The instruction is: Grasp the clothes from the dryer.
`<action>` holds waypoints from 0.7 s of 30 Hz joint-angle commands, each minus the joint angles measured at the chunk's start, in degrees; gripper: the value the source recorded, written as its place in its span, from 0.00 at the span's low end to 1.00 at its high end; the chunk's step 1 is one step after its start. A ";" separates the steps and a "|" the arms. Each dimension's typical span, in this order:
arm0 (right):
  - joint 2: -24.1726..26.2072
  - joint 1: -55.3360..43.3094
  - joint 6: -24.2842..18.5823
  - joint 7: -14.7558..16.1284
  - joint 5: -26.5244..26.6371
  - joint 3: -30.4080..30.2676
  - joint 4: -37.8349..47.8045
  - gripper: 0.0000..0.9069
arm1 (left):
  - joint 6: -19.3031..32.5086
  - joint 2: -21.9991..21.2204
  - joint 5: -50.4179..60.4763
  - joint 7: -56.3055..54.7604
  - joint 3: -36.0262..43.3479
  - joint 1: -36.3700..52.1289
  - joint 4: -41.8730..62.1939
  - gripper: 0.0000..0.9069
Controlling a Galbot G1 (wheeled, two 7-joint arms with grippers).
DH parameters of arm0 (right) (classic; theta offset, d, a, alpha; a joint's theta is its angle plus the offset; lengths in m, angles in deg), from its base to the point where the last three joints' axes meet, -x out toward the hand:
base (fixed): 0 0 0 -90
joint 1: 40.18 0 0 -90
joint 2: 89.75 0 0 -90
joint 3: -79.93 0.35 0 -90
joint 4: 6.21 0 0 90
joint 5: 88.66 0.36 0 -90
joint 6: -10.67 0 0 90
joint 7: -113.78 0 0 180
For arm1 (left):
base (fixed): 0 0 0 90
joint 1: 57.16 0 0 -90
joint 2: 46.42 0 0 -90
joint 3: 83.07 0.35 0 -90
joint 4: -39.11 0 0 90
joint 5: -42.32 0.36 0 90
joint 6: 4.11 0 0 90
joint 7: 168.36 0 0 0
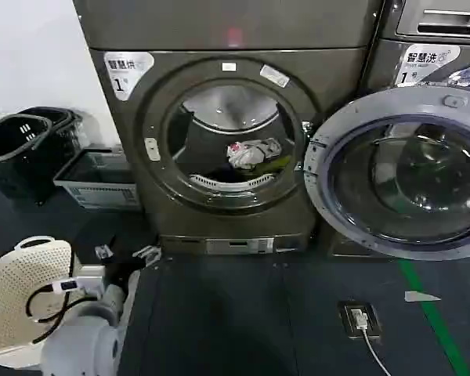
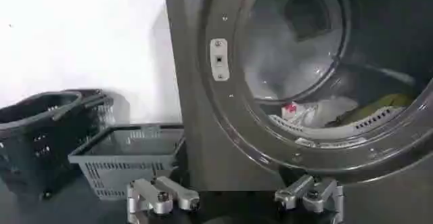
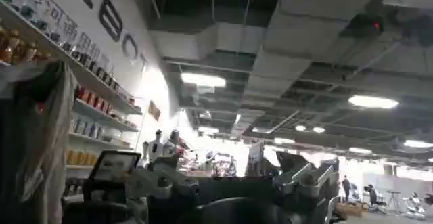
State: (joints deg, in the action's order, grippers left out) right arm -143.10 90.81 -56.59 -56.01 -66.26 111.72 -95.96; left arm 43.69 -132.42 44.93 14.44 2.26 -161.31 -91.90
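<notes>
We judge the clothes (image 1: 253,153), a crumpled bundle low in the open dryer (image 1: 231,125) drum, light and limp, best pinched at a raised fold by our spread, empty left gripper (image 2: 233,198).

I read a white sticker (image 1: 126,70) on the dryer (image 1: 227,141), upper left of its front: Chinese characters "智慧烘" above a large "1". The neighbouring machine (image 1: 431,47) carries a similar sticker (image 1: 425,61) reading "智慧洗" with a "1". Large dark letters (image 3: 115,26) on the shop wall look like "BOT".
</notes>
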 commanded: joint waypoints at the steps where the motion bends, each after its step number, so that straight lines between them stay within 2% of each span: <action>1: -0.14 -0.16 -4.82 -1.42 2.75 -0.85 0.96 1.00 | -2.80 -0.06 0.44 0.17 0.17 -0.09 0.05 1.00; 21: -0.37 -0.69 -4.36 -2.52 3.11 -1.12 1.43 1.00 | -2.80 0.01 0.88 0.28 0.49 -0.44 -0.08 1.00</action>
State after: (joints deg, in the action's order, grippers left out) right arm -143.38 90.20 -60.44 -58.24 -63.48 110.73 -94.58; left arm 43.69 -132.43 45.79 14.66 2.73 -161.77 -92.00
